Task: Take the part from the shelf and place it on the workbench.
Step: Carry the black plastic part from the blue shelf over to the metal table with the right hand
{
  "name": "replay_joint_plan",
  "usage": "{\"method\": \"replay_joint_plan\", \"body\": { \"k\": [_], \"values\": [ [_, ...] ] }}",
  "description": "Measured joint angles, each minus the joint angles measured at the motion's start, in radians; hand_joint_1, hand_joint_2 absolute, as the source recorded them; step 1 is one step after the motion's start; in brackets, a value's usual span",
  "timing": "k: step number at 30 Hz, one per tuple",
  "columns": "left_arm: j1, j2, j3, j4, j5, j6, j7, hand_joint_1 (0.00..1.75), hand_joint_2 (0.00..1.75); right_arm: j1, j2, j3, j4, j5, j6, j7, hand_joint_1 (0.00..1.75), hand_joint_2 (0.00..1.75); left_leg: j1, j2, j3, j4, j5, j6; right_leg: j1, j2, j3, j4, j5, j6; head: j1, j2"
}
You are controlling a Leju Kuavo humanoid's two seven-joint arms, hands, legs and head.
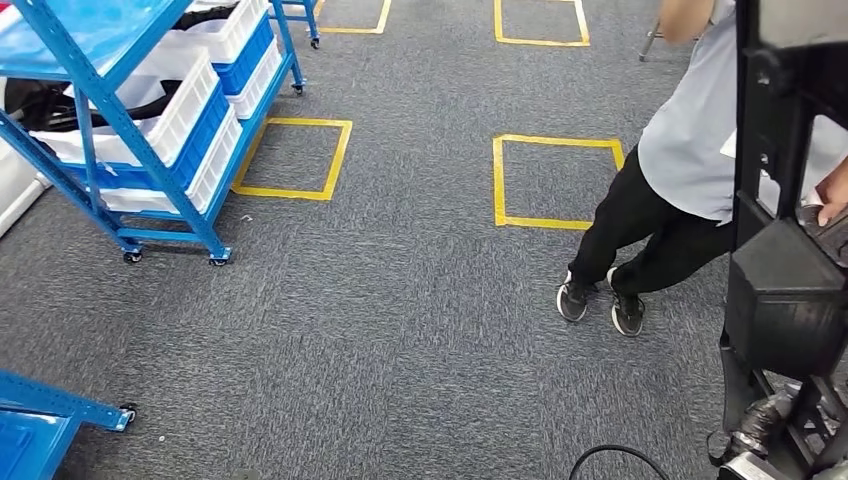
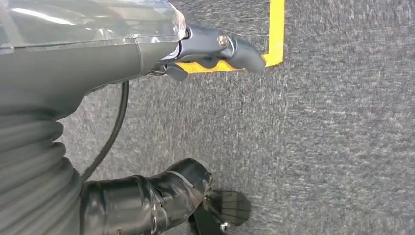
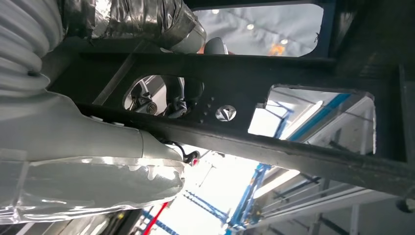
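The part is a large black frame with cut-out openings, standing upright at the right edge of the head view. My right arm comes up to it from below. In the right wrist view my right hand grips the black frame, and its fingers show through one opening. A person's hand also touches the part higher up. My left hand hangs over the grey carpet with nothing in it, fingers apart. The blue shelf stands at the far left, with white and blue bins.
A person in a grey shirt and black trousers stands close beside the part on the right. Yellow tape squares mark the carpet. Another blue frame corner sits at the lower left. A black cable lies near my feet.
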Motion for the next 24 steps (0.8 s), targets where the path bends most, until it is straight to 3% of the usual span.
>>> {"method": "replay_joint_plan", "body": {
  "k": [1, 3, 5, 7, 8, 9, 10, 12, 14, 16, 18, 20, 22, 23, 24],
  "values": [
    [-0.001, 0.000, 0.000, 0.000, 0.000, 0.000, 0.000, 0.00, 1.75, 0.002, 0.000, -0.001, -0.001, 0.000, 0.000, 0.000, 1.75, 1.75, 0.002, 0.013, 0.004, -0.008, 0.003, 0.003, -0.001, 0.008, -0.003, -0.001, 0.002, 0.007, 0.000, 0.000],
    [-0.001, -0.001, 0.000, 0.000, 0.000, 0.000, 0.000, 0.00, 1.75, 0.005, 0.000, -0.004, -0.004, 0.000, 0.000, -0.001, 1.75, 1.75, 0.006, 0.042, 0.011, -0.025, 0.013, 0.014, 0.003, -0.023, -0.016, 0.025, -0.016, 0.017, 0.001, 0.000],
    [0.000, -0.002, 0.001, 0.000, 0.000, 0.000, -0.001, 0.00, 1.75, 0.004, 0.000, -0.006, -0.006, 0.000, 0.000, -0.001, 1.75, 1.75, 0.004, 0.072, 0.014, -0.034, 0.018, 0.023, 0.006, -0.089, -0.062, 0.123, -0.074, 0.021, 0.002, 0.000],
    [0.002, -0.002, 0.001, 0.000, 0.000, 0.000, -0.001, 0.00, 1.75, 0.004, 0.000, -0.007, -0.006, 0.000, 0.000, -0.002, 1.75, 1.75, 0.001, 0.104, 0.013, -0.034, 0.016, 0.025, 0.000, -0.118, -0.120, 0.243, -0.125, 0.028, 0.002, 0.000],
    [0.002, -0.002, 0.001, 0.000, 0.000, 0.000, 0.000, 0.00, 1.75, 0.005, 0.000, -0.007, -0.006, 0.000, 0.000, -0.002, 1.75, 1.75, 0.000, 0.119, 0.013, -0.032, 0.015, 0.024, -0.003, -0.123, -0.131, 0.267, -0.126, 0.031, 0.002, 0.000],
    [0.002, -0.002, 0.001, 0.000, 0.000, 0.000, 0.000, 0.00, 1.75, 0.006, 0.000, -0.007, -0.006, 0.000, 0.000, -0.002, 1.75, 1.75, 0.000, 0.132, 0.013, -0.031, 0.013, 0.023, -0.007, -0.127, -0.121, 0.252, -0.109, 0.035, 0.002, 0.000],
    [0.001, -0.002, 0.001, 0.000, 0.000, 0.000, 0.000, 0.00, 1.75, 0.006, 0.000, -0.007, -0.006, 0.000, 0.000, -0.002, 1.75, 1.75, 0.001, 0.144, 0.014, -0.029, 0.009, 0.020, -0.010, -0.136, -0.090, 0.197, -0.077, 0.037, 0.002, 0.000],
    [0.000, -0.002, 0.001, 0.000, 0.000, 0.000, 0.000, 0.00, 1.75, 0.005, 0.000, -0.008, -0.007, 0.000, 0.000, -0.002, 1.75, 1.75, -0.001, 0.165, 0.016, -0.019, 0.000, 0.011, -0.009, -0.176, -0.015, 0.058, -0.028, 0.036, 0.002, 0.000],
    [-0.001, -0.002, 0.001, 0.000, 0.000, 0.000, -0.001, 0.00, 1.75, 0.004, 0.000, -0.008, -0.008, 0.000, 0.000, -0.002, 1.75, 1.75, -0.004, 0.180, 0.019, -0.012, -0.008, -0.001, -0.001, -0.197, 0.016, -0.002, -0.019, 0.027, 0.002, 0.000],
    [-0.002, -0.003, 0.001, 0.000, 0.000, 0.000, -0.001, 0.00, 1.75, 0.005, 0.000, -0.008, -0.010, 0.000, 0.000, -0.002, 1.75, 1.75, -0.005, 0.195, 0.023, -0.012, -0.012, -0.011, 0.003, -0.179, 0.013, -0.001, -0.017, 0.014, 0.002, 0.000],
    [-0.003, -0.003, 0.001, 0.000, 0.000, 0.000, -0.001, 0.00, 1.75, 0.007, 0.000, -0.009, -0.011, -0.002, 0.000, -0.002, 1.75, 1.75, 0.000, 0.172, 0.019, 0.007, -0.031, -0.021, -0.001, -0.159, 0.013, -0.009, -0.012, 0.001, 0.002, 0.000],
    [-0.003, -0.003, 0.001, 0.000, 0.000, 0.000, -0.001, 0.00, 1.75, 0.006, 0.000, -0.011, -0.012, -0.008, 0.000, -0.005, 1.75, 1.75, 0.005, 0.120, -0.020, 0.098, -0.090, -0.026, -0.005, -0.140, 0.013, -0.014, -0.007, -0.010, 0.002, 0.000],
    [0.000, -0.003, 0.001, 0.000, 0.000, 0.000, -0.001, 0.00, 1.75, 0.006, 0.000, -0.017, -0.012, -0.018, 0.000, -0.010, 1.75, 1.75, 0.006, 0.096, -0.081, 0.232, -0.150, -0.027, -0.002, -0.116, 0.011, -0.013, -0.005, -0.013, 0.001, 0.000],
    [0.002, -0.003, 0.001, 0.000, 0.000, 0.000, -0.001, 0.00, 1.75, 0.007, 0.001, -0.021, -0.012, -0.024, 0.000, -0.013, 1.75, 1.75, 0.006, 0.094, -0.099, 0.268, -0.155, -0.027, -0.001, -0.103, 0.011, -0.013, -0.005, -0.014, 0.001, 0.000],
    [0.003, -0.003, 0.001, 0.000, 0.000, 0.000, -0.001, 0.00, 1.75, 0.008, 0.001, -0.026, -0.012, -0.028, 0.000, -0.014, 1.75, 1.75, 0.006, 0.092, -0.100, 0.266, -0.139, -0.025, 0.000, -0.088, 0.011, -0.011, -0.005, -0.014, 0.001, 0.000]
  ]
}}
